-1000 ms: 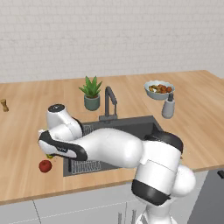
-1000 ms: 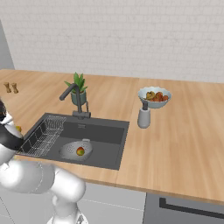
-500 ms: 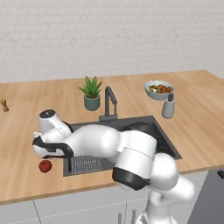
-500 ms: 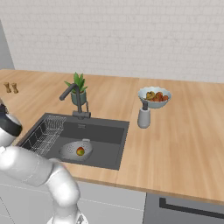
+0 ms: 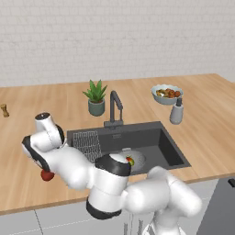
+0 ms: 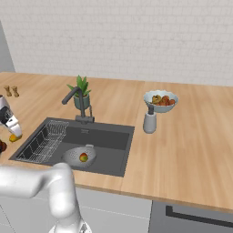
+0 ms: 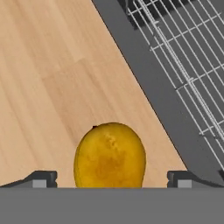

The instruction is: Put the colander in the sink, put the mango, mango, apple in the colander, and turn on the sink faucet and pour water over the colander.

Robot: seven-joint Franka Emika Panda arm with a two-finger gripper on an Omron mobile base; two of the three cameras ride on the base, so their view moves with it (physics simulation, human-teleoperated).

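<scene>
Left base view: the arm bends low to the left over the wooden desk [image 5: 27, 124], its hand down beside the sink [image 5: 172, 151]. The apple [image 5: 46, 175] lies on the desk just below the arm's wrist, near the front edge. The colander [image 5: 137, 158] sits in the sink, partly behind the arm, with a mango in it [image 5: 131, 161]. The rack [image 5: 89, 140] fills the sink's left part. The faucet [image 5: 114, 108] stands behind the sink, a plant [image 5: 96, 97] to its left, a soap bottle [image 5: 176, 112] and a food bowl [image 5: 167, 93] to the right.

Right base view: the colander [image 6: 78, 156] rests on the sink floor [image 6: 113, 157] just right of the rack [image 6: 43, 141], holding one mango [image 6: 83, 157]. The hand is at the far left edge with a second mango [image 6: 15, 136] right under it on the desk; the apple [image 6: 2, 146] is at the edge nearby. The faucet's [image 6: 77, 102] spout points left.

Hand view: the end effector [image 7: 112, 178] is spread wide, its tips standing on either side of the second mango [image 7: 109, 155], which lies on the desk [image 7: 48, 74] just beside the sink's rim [image 7: 148, 92]. The tips do not touch it yet.
</scene>
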